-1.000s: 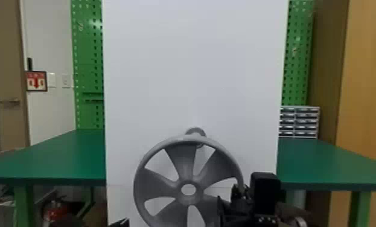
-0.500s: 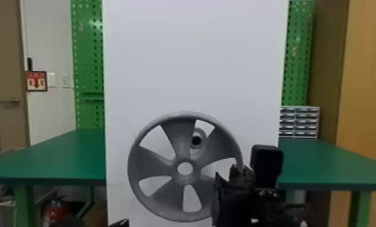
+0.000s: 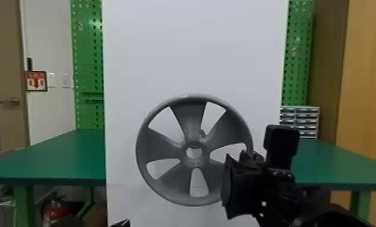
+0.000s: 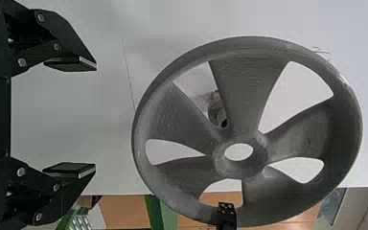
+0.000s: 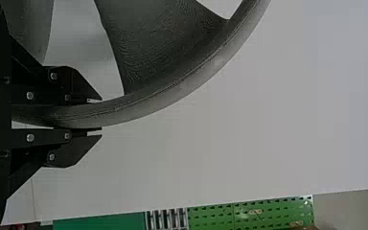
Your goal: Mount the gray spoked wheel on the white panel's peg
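Right gripper [image 5: 97, 115] clamped on gray wheel [image 3: 161, 145] at rim's right side; wheel upright, extending leftward in front of white panel [image 3: 193, 54]. Hub [image 3: 196, 163] sits a bit below and left of peg [image 4: 214, 111] in head view, so likely needs up-right shift, axle line toward panel. Left gripper [image 4: 96, 117] spread, apart from wheel.

Gray five-spoked round wheel [image 3: 155, 148] was upright in front of flat white panel [image 3: 193, 45]; black right gripper [image 3: 238, 160] held its rim, panel's right-edge side. Gray round peg [image 3: 202, 133], mostly hidden, showed through a spoke opening above the hub. Green flat-topped table [image 3: 60, 160] extended past both panel edges; gray multi-drawer cabinet [image 3: 306, 122] stood near table's back edge.
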Robot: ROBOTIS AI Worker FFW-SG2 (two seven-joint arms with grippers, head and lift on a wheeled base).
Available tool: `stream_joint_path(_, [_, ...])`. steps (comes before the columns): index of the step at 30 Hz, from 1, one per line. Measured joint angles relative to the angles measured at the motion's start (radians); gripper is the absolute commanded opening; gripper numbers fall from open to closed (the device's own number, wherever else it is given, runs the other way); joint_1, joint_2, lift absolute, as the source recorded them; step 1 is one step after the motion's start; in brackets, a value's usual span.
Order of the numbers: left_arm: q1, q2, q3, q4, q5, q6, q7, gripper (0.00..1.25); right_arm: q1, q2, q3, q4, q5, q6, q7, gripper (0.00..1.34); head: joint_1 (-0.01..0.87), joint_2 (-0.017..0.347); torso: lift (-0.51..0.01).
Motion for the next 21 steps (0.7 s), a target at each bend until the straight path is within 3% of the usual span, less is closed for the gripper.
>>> stream_joint_path(21, [-0.003, 0.0, -0.011, -0.001, -0.002, 0.009, 0.0, 0.75, -0.043, -0.007, -0.036, -0.036, -0.035, 0.048, -0.009, 0.25, 0.123, -0.008, -0.401])
